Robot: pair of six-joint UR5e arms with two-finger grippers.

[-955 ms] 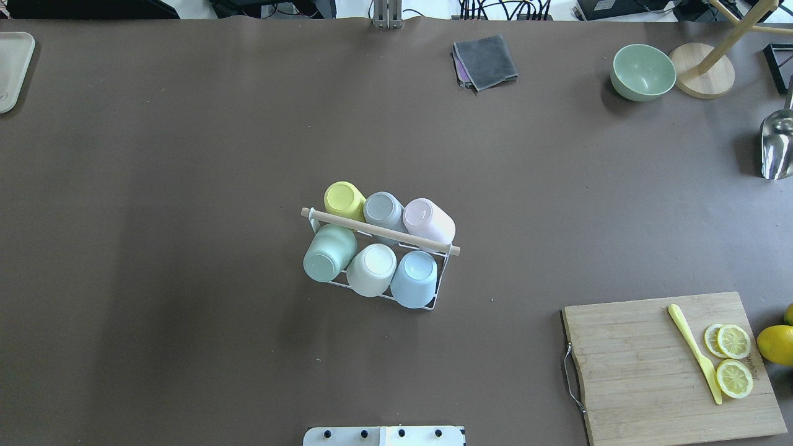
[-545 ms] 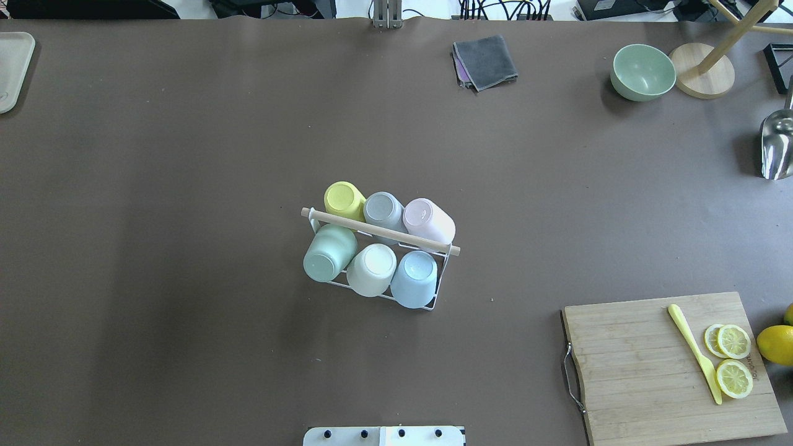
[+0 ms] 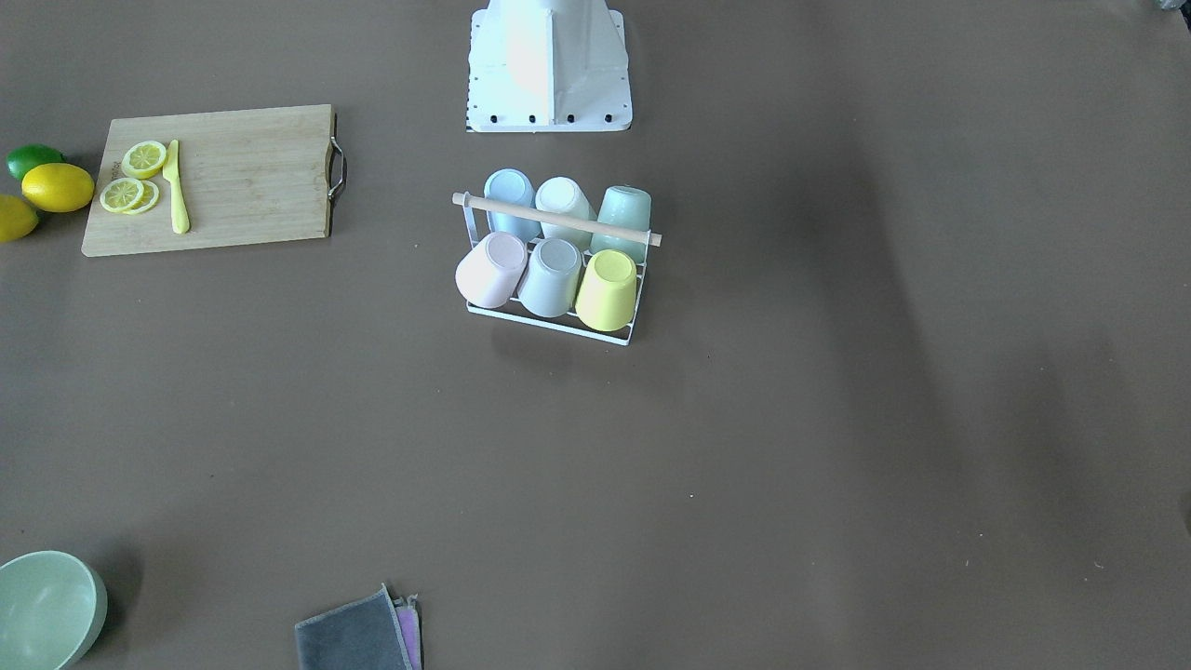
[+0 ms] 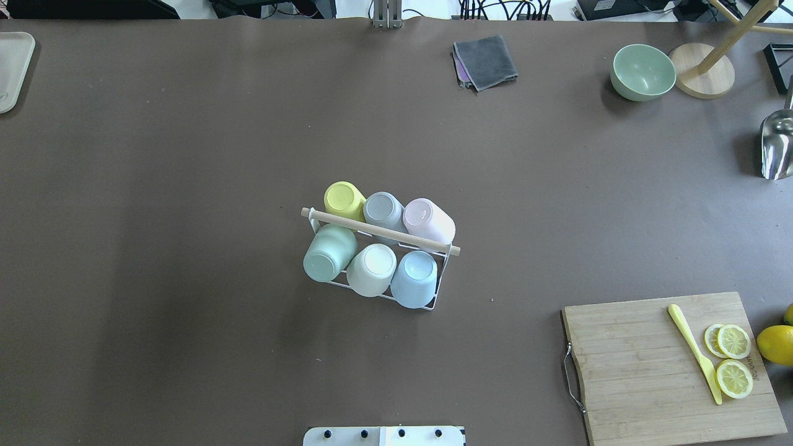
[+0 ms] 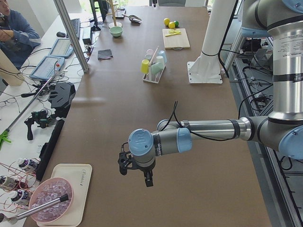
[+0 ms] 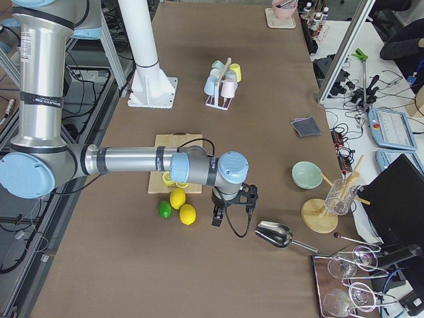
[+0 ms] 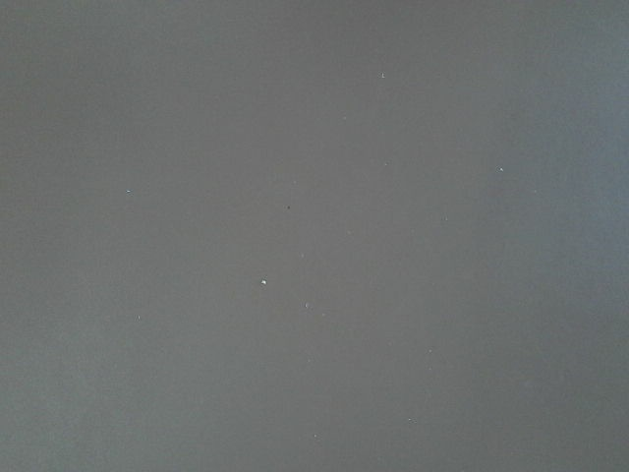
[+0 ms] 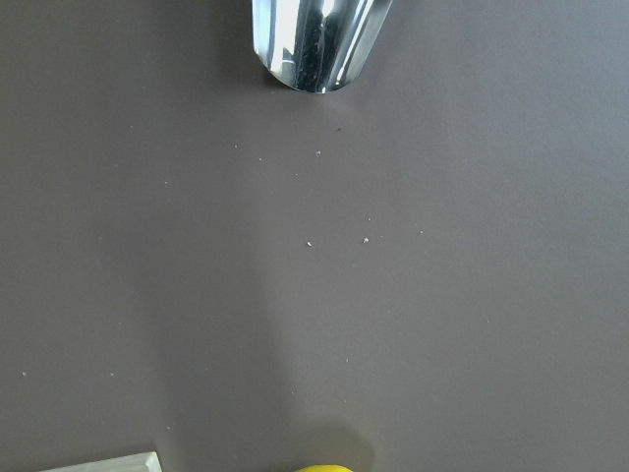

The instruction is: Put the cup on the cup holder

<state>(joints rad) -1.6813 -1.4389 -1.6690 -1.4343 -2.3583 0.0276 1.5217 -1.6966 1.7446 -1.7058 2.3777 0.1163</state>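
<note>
The cup holder (image 4: pixel 381 231), a white wire rack with a wooden rod across its top, stands mid-table; it also shows in the front-facing view as the cup holder (image 3: pixel 556 220). Several cups sit upside down on it: yellow cup (image 4: pixel 344 199), grey cup (image 4: pixel 383 209), pink cup (image 4: pixel 427 220), green cup (image 4: pixel 328 253), white cup (image 4: pixel 372 269), blue cup (image 4: pixel 414 279). My left gripper (image 5: pixel 136 176) hangs over bare table far from the rack. My right gripper (image 6: pixel 232 215) hovers near the lemons. Both show only in side views, and both are open.
A cutting board (image 4: pixel 669 365) with lemon slices and a yellow knife lies front right. Whole lemons (image 6: pixel 179 199), a metal scoop (image 4: pixel 777 145), a green bowl (image 4: pixel 643 72), a wooden stand (image 4: pixel 703 77) and a grey cloth (image 4: pixel 485 62) sit along the right and far edges. A person (image 5: pixel 12 33) sits at the desk beside the table.
</note>
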